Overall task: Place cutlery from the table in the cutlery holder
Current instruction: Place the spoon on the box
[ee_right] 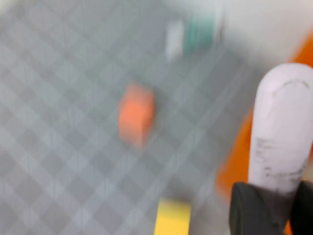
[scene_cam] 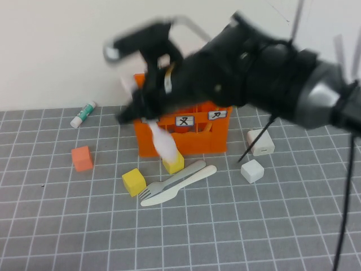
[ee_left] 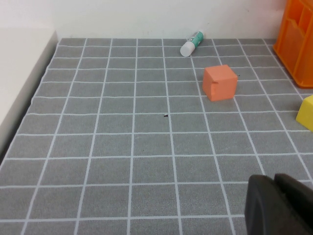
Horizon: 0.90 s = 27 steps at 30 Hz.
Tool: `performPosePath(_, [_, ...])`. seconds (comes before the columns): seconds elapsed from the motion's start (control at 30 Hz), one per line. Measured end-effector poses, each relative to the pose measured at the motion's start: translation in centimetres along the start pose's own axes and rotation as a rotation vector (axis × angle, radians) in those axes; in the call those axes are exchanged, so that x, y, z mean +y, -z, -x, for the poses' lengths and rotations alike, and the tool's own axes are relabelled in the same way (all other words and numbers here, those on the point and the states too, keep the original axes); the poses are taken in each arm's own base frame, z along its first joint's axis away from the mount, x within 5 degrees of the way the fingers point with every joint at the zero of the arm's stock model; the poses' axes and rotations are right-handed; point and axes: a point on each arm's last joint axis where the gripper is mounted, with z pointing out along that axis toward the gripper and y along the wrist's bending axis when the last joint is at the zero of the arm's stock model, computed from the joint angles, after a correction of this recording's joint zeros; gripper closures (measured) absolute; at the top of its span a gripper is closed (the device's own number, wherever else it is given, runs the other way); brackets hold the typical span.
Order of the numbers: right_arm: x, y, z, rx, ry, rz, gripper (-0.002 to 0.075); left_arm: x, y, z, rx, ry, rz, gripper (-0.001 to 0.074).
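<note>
High view: right tool at centre frame grips a white spoon-like piece hanging before the orange cutlery holder; judged best to lift clear of the wall and drop it vertically. On the desk: one grey fork, one cream knife, two yellow cubes, one orange, two white, one glue stick.

Left wrist view: left tool, lower right, closed and empty; right wrist view: pale handle clamped at right edge.

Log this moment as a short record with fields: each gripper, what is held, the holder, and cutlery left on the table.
right gripper: raised at the holder's left front, fingers shut on the cream-white spoon
cream-white spoon: hangs bowl down, off the table
left gripper: low over the table's left part, fingers shut, holding nothing
cutlery holder: orange, upright, behind the cubes
grey fork: flat on the table
pale knife: lies beside the fork
</note>
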Motion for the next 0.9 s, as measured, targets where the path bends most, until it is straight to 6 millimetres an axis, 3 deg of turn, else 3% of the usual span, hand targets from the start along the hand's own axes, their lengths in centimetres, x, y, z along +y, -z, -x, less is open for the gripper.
performPosePath(0.2, [-2.3, 2.0, 3.0, -0.273, -0.012, -0.021, 0.0562, 0.0, 0.0, 0.0, 0.0, 0.0, 0.0, 0.0736])
performPosePath(0.43, [-5.2, 0.6, 2.3, -0.456, -0.023, -0.049, 0.0562, 0.0, 0.0, 0.0, 0.0, 0.0, 0.0, 0.0736])
performPosePath(0.73, [-5.5, -1.5, 1.9, -0.719, -0.002, -0.015, 0.0563, 0.0, 0.0, 0.0, 0.0, 0.0, 0.0, 0.0736])
performPosePath(0.9, [-5.5, -4.0, 0.8, -0.728, 0.002, -0.005, 0.0563, 0.0, 0.0, 0.0, 0.0, 0.002, 0.0, 0.0736])
